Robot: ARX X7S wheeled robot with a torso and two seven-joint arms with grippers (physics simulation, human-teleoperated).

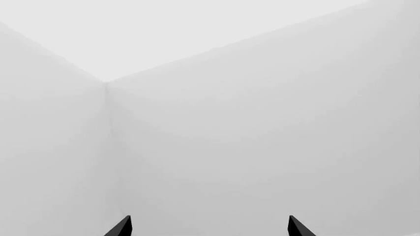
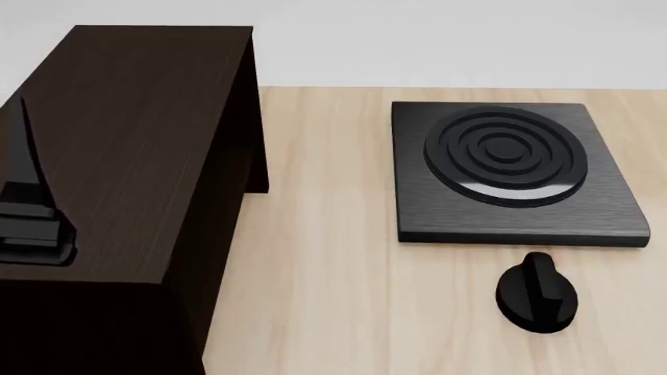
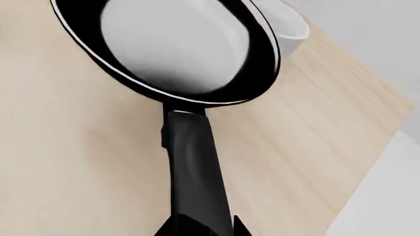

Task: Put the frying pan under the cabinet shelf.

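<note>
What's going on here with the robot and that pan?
The right pincer sits at the end of the long handle of the round black frying pan with the pale rim, and looks closed on it, above the light wooden counter. A white pot shows just behind the pan. The pan isn't yet over the stove plate beside the large dark brown wood-grain cabinet. The left pincer is open, facing bare walls. A square black ringed stove plate and a black knob sit beside the cabinet.
</note>
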